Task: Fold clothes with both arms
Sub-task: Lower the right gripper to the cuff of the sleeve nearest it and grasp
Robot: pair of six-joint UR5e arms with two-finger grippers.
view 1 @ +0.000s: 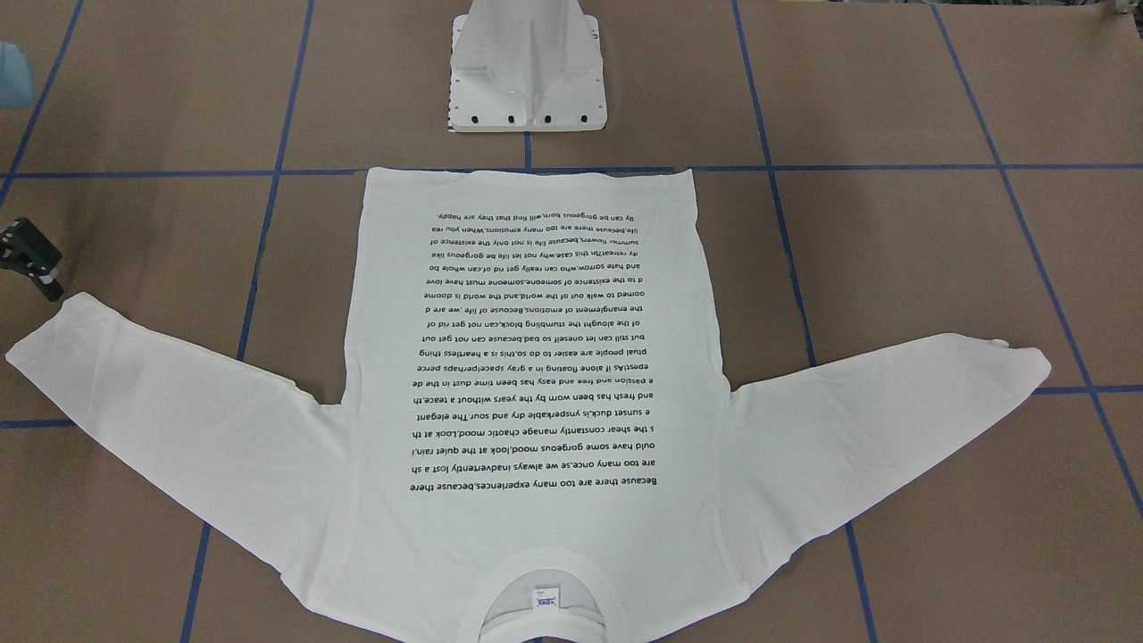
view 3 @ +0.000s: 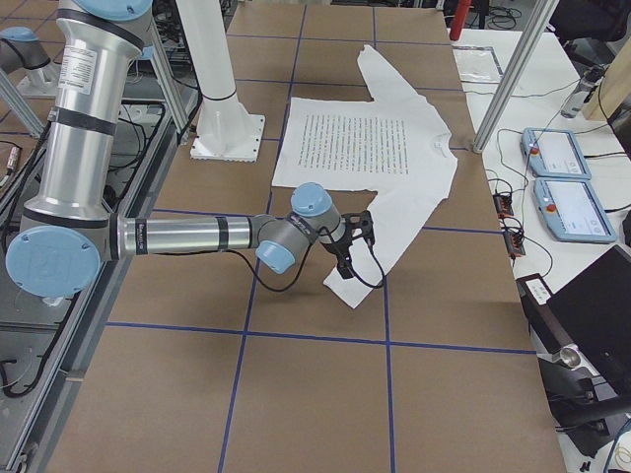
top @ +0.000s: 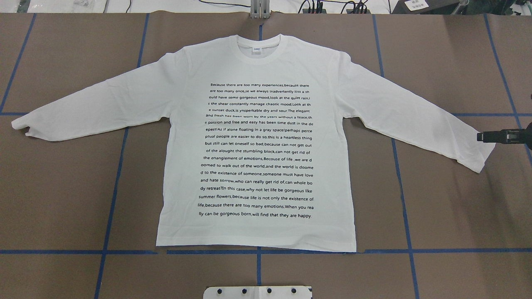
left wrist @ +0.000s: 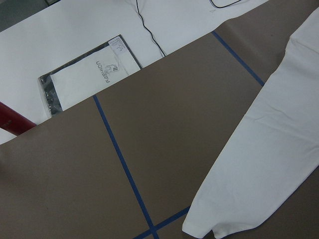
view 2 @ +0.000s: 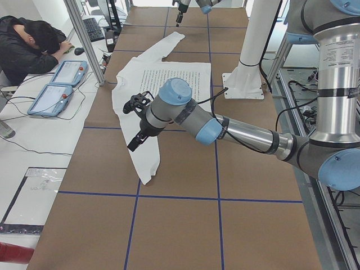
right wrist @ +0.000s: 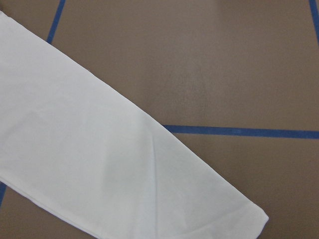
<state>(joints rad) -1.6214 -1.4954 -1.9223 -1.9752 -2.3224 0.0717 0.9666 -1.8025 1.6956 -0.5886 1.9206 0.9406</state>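
Overhead exterior view gives us the white long-sleeved shirt (top: 257, 124) lying flat across the middle of the table (top: 436, 207), printed side up. Its block of black text (top: 257, 166) fills the chest. The ribbed collar (top: 259, 41) and its small label (top: 257, 50) point toward the table's far edge, away from the robot. The hem lies toward the robot's edge, just short of the white base (top: 257, 292) there.

Both sleeves are spread wide. The left sleeve (top: 83, 108) reaches toward the table's left end and the right sleeve (top: 415, 120) toward its right end, each slanting back a little toward the robot's edge.

We see the right hand (top: 480, 136) come in from the table's right end, its tip at the edge of the right sleeve near the cuff. We cannot tell whether it touches the cloth, nor whether it is released or clenched.

We find the left hand (view 2: 135, 142) only in the side view, raised above the table near the left sleeve's cuff, and its state cannot be told from there.

Blue tape lines (top: 112, 187) cross the brown table top. Beyond the far edge a person (view 2: 28, 45) leans on a white bench beside two tablets (view 2: 56, 90).
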